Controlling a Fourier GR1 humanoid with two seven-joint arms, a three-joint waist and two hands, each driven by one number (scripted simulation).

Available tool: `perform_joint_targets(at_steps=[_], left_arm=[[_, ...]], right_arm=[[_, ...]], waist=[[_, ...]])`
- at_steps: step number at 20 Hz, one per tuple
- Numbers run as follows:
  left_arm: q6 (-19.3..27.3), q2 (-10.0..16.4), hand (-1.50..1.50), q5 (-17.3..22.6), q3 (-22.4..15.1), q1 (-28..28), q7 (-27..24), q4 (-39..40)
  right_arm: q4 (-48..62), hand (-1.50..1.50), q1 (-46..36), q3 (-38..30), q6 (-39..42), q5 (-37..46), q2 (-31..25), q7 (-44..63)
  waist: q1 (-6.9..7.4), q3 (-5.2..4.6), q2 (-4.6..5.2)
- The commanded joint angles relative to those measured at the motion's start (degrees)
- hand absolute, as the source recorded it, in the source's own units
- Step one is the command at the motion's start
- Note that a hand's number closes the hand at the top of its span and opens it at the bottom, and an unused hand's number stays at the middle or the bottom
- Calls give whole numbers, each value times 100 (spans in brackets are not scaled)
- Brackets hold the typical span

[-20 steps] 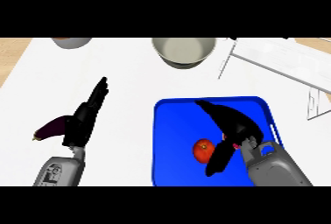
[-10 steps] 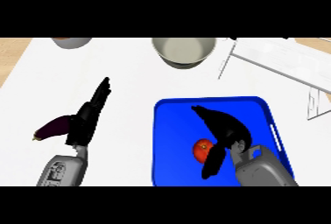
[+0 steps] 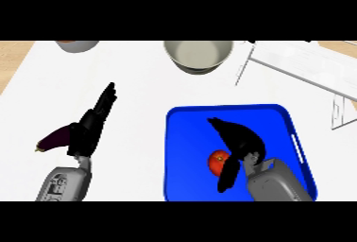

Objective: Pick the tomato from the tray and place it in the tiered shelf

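Tomato (image 3: 216, 162) sits low in the blue tray (image 3: 188, 142), in the gap between the right hand's (image 3: 242, 142) thumb and its fingers (image 3: 230, 131), which are spread and not yet clenched on it. A good grasp likely means closing evenly on both sides so the round fruit cannot slip out, then lifting clear of the tray's rim before heading for the tiered shelf (image 3: 300, 59) at far right. The left hand (image 3: 90, 127) hovers open above the table (image 3: 140, 94).

The right robot hand (image 3: 242, 141) is over the blue tray (image 3: 187, 130), with the tomato (image 3: 215, 162) between its thumb and extended fingers. The left robot hand (image 3: 93, 126), fingers straight, is near the left edge of the bench (image 3: 146, 90), beside an eggplant (image 3: 55, 139).
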Motion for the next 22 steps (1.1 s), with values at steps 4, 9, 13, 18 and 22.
perform_joint_targets(at_steps=[4, 9, 13, 18, 22], left_arm=[[103, -264, 0, -243, -250, 391, 72, -461], [-208, -22, 0, 19, 168, -14, 314, -345], [43, -233, 0, -279, -23, 28, 287, -341], [19, -224, 0, -186, 99, 12, 119, -203], [-191, -58, 0, -143, 177, 155, -88, -207]], right_arm=[[101, -150, 62, -259, 275, 356, 266, -111], [270, -150, 325, -217, 230, 642, 404, -365], [446, -150, 338, -423, 351, 771, 254, -858], [605, 150, 706, 196, 284, 1170, 229, -1157], [736, 150, 576, 196, 109, 1494, 17, -1817]], waist=[[7, 1, -3], [-5, 0, -1], [-2, 1, -2], [-1, 1, -2], [8, 1, 1]])
